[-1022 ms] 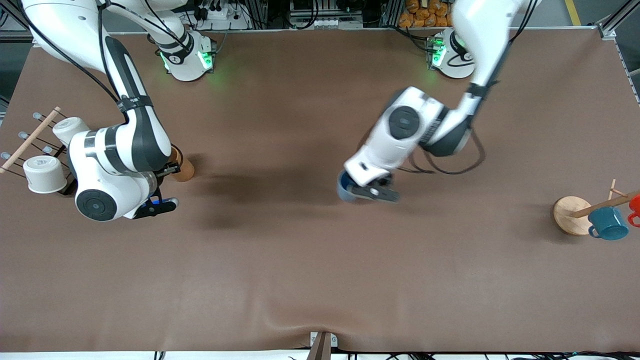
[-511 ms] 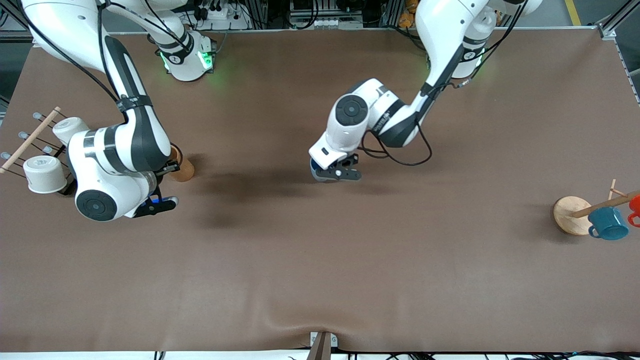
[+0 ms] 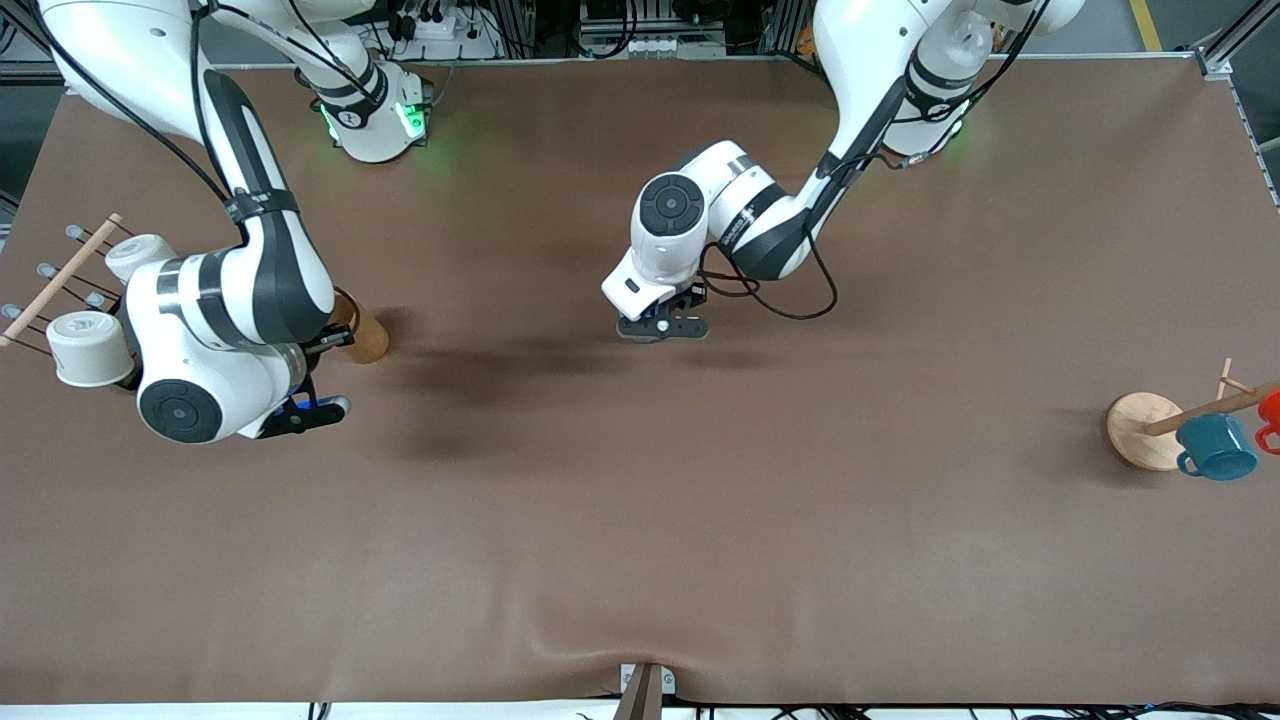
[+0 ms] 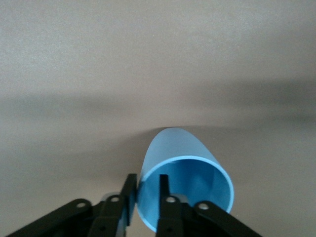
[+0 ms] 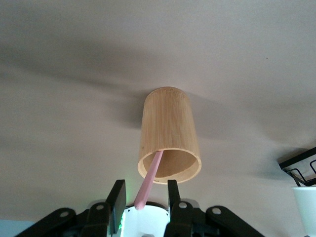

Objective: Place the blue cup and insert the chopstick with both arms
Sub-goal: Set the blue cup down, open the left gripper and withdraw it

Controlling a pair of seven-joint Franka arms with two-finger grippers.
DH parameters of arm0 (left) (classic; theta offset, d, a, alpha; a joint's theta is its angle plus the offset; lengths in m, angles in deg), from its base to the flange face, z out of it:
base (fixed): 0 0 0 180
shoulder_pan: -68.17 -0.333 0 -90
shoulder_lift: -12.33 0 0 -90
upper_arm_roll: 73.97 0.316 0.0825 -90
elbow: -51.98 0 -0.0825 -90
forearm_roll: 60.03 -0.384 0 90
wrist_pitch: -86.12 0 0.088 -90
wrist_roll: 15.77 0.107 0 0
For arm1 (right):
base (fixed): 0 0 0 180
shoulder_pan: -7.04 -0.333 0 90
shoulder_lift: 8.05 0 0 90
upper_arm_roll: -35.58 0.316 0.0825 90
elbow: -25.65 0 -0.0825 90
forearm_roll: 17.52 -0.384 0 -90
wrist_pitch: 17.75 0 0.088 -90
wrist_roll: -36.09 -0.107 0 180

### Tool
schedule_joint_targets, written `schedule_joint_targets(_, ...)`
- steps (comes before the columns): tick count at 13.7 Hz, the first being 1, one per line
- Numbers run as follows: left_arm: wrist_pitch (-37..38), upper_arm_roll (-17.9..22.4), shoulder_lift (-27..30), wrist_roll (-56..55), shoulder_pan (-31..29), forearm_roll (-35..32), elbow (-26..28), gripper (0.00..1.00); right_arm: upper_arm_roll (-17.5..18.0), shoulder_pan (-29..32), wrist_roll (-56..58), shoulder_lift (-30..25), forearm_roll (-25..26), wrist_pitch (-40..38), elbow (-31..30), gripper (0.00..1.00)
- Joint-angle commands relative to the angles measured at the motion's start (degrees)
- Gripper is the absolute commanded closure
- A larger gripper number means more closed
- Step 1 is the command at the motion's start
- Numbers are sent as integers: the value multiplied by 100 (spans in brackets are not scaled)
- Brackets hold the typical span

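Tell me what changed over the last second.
The left gripper carried the blue cup toward the right arm's end and farther from the front camera; its fingers straddle the cup's wall. The right gripper stayed over the wooden cup, chopstick between its fingers. Racks unchanged.

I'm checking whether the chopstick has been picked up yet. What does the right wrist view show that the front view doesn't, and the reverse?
Right wrist view only: the pale-pink chopstick leaning out of the wooden cup, its upper end between the open fingers of the right tool, not yet gripped. Front view only: the left tool low at mid-table, and the teal mug at the left arm's end. Both: the wooden cup and the brown table.
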Motion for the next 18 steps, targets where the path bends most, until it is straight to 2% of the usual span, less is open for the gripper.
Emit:
schedule_joint_targets(1, 391, 53, 189, -193, 14, -406, -138, 0, 32, 31, 41, 11, 105, -20, 57, 58)
schedule_joint_targets(3, 935, 62, 549, -193, -126, -407, -261, 0, 23, 22, 41, 20, 114, -12, 57, 59)
schedule_joint_targets(4, 1295, 53, 742, -193, -292, -407, -427, 0, 23, 22, 41, 20, 114, -12, 57, 65)
schedule_joint_targets(7, 2306, 53, 1208, -158, -889, -407, -1077, 0, 23, 48, -3, 38, 97, 67, 57, 100)
schedule_joint_targets(14, 2555, 35, 2228, 0, -2867, -372, -1246, 0, 14, 31, -30, -59, 44, -46, 66, 100)
schedule_joint_targets(18, 3099, 35, 2457, 1105, -3597, -346, -1237, 0, 5, 40, -30, -348, 70, -494, 250, 100)
